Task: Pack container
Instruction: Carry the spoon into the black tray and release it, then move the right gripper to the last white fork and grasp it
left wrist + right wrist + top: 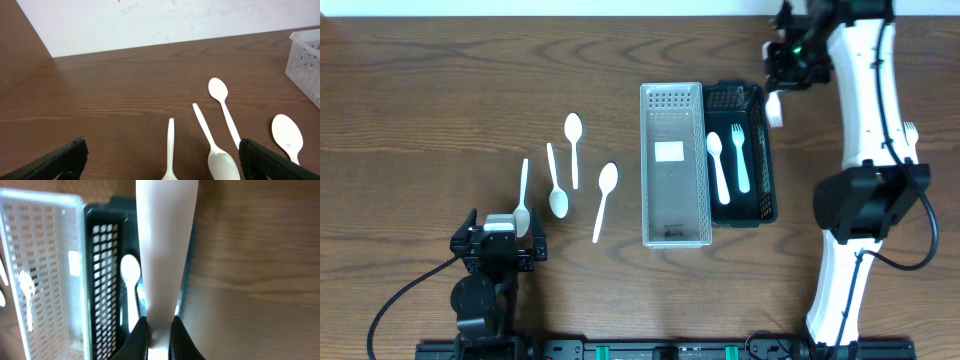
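The right jaws were clenched on the handle of a white utensil [165, 255], whose working end ran out of the top of the right wrist view, so its kind could not be told. In the overhead view that utensil hung at the upper right corner of the black basket [769, 195], right of centre in the frame. Inside the basket lay a white spoon [716, 165] and, just beside it, a pale fork [739, 160], both lengthwise. A clear basket [672, 200] stood touching the black one on its left side. Further left on the wooden counter [440, 80] lay four loose white spoons: an upper spoon [574, 155], a slanted spoon [554, 175] near it, a lower spoon [603, 205] closest to the clear basket, and a leftmost spoon [523, 195]. The left jaws, at the lower left of the frame, were released and spread wide, grasping nothing, with the bowl end of the leftmost spoon at their tips. The tines of another fork [911, 131] showed beside the right arm at the right of the frame.
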Controlling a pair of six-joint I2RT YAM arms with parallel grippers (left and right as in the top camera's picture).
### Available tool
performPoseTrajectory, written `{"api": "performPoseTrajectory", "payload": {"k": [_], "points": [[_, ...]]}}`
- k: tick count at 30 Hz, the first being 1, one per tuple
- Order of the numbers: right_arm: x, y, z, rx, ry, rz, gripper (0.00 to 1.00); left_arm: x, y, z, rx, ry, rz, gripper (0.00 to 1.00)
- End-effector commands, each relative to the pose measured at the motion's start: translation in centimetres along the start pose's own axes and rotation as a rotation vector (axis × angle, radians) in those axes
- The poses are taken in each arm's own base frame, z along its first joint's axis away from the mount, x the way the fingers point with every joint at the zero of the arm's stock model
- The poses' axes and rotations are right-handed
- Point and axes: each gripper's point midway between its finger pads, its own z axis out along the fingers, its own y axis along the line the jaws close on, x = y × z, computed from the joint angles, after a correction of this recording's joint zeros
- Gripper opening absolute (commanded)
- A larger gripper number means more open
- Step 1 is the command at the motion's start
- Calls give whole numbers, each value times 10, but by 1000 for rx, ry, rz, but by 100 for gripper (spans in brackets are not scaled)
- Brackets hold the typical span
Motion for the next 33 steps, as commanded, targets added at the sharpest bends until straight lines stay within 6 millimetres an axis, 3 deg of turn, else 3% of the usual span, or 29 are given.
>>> {"api": "performPoseTrajectory", "payload": {"k": [1, 4, 6, 8, 9, 13, 16, 17, 18, 21, 29, 33], "points": [[13, 20, 17, -16, 63, -6, 2, 14, -1, 3, 3, 34, -6, 98], [23, 29, 34, -16, 112, -26, 4, 14, -1, 3, 3, 34, -6, 98], [29, 35, 46, -16, 137, -39, 11, 14, -1, 3, 3, 34, -6, 98], [32, 37, 54, -15, 150, -46, 25, 14, -1, 3, 3, 34, -6, 98], [33, 38, 57, -15, 155, -49, 38, 14, -1, 3, 3, 34, -6, 98], [32, 35, 58, -15, 153, -42, 50, 14, -1, 3, 3, 34, -6, 98], [29, 24, 54, -12, 146, -18, 53, 14, -1, 3, 3, 34, -6, 98], [29, 18, 53, -9, 145, -6, 56, 14, -1, 3, 3, 34, -6, 98], [28, 10, 51, -4, 142, 4, 67, 14, -1, 3, 3, 34, -6, 98], [27, -30, 41, 70, 136, 45, 99, 14, -1, 3, 3, 34, -6, 98], [51, -176, 6, 272, 177, 56, 99, 14, -1, 3, 3, 34, -6, 98], [59, -232, -6, 300, 131, 122, 99, 14, -1, 3, 3, 34, -6, 98]]}}
